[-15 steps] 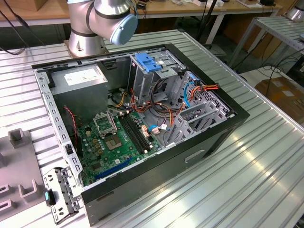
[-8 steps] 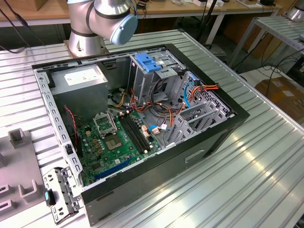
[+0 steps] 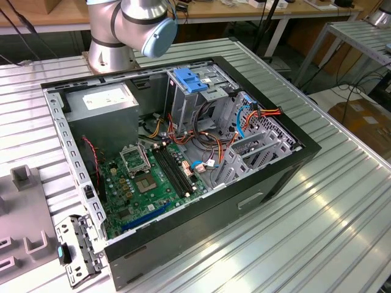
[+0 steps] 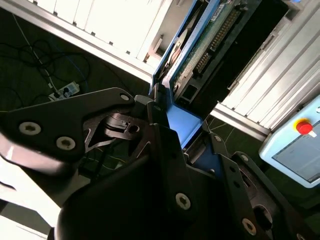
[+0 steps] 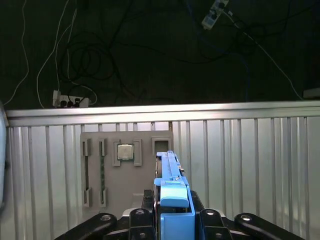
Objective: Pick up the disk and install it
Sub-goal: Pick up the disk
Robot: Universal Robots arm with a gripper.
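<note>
Two black fingers of the gripper are clamping the disk by its blue plastic rails, edge-on over the ribbed metal table. Its green circuit board is showing, its label side staying hidden.

It looks like a robotics lab: a ribbed aluminium table carries the arm's base and an opened computer case, wooden workbenches stand behind, and cables lie on the floor.

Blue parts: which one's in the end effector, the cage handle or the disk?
The disk: in the first wrist view its blue edge stands clamped in the end effector. The handle sits atop the drive cage in the case.
</note>
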